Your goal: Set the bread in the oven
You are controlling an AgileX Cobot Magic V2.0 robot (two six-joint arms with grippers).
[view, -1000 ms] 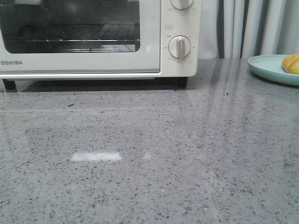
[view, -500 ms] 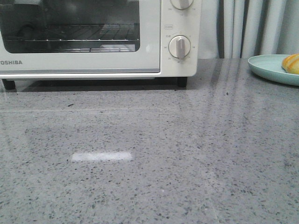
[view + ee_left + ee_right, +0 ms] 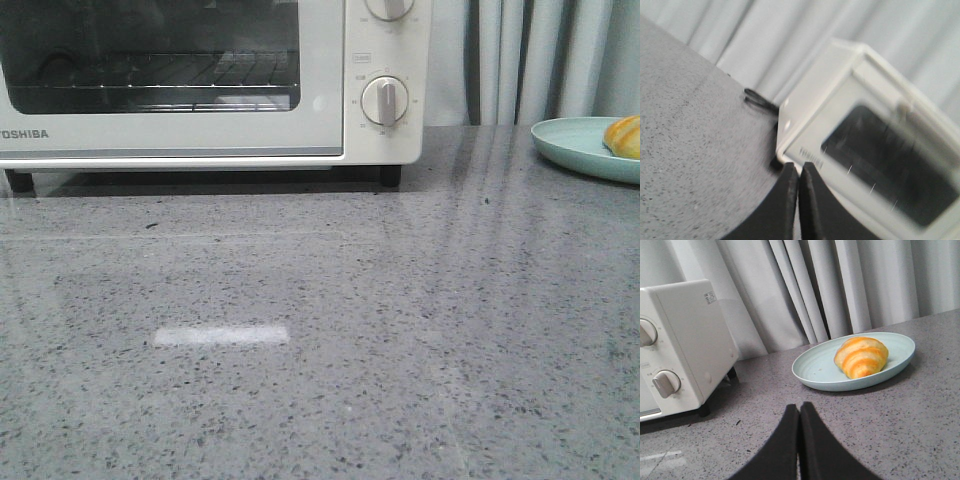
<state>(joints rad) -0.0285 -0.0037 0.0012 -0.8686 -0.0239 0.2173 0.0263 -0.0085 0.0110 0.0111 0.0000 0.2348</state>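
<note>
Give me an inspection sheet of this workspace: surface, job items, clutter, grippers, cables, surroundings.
Surface: grey speckled countertop, glossy.
Bread: croissant-shaped bread lying on a pale teal plate, right of the oven.
Oven: white Toshiba oven, door closed, wire rack visible through the glass.
Clutter: nothing seen.
Left gripper: shut, empty, facing the oven front.
Right gripper: shut, empty, facing the plate, apart from it.
Cables: dark cord behind the oven.
Surroundings: pale curtains behind.

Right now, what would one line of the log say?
oven door closed | bread on plate | left pincer shut | right pincer shut
</note>
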